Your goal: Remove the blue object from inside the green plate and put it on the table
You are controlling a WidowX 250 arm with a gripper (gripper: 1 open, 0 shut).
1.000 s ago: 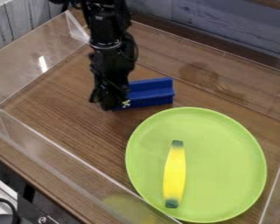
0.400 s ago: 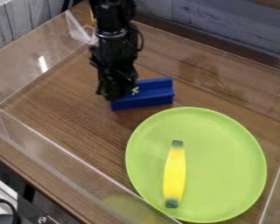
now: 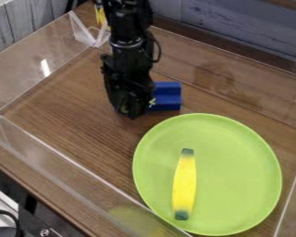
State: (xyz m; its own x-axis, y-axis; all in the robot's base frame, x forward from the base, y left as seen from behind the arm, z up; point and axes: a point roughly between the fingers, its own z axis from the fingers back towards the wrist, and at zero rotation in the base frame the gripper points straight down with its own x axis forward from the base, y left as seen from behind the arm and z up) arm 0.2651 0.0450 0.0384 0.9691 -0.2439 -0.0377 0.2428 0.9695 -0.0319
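Observation:
The blue object (image 3: 168, 95) lies on the brown wood table (image 3: 64, 120), just past the far-left rim of the green plate (image 3: 225, 139). Its left end is hidden behind my black gripper (image 3: 129, 104). The gripper stands upright over that end, its tips down at the table. The fingers look spread apart, no longer pressed on the block. The plate is round and lime green and fills the near right of the table. It holds only a slim yellow banana-shaped piece (image 3: 184, 183).
Clear acrylic walls (image 3: 40, 65) edge the table on the left, front and back. The arm's black column (image 3: 129, 32) rises from the gripper toward the top of the view. A strip of bare wood separates the plate from the left wall.
The gripper has shifted a little right along the blue object and now covers more of it. Its fingers have spread from shut, and the block rests on the table.

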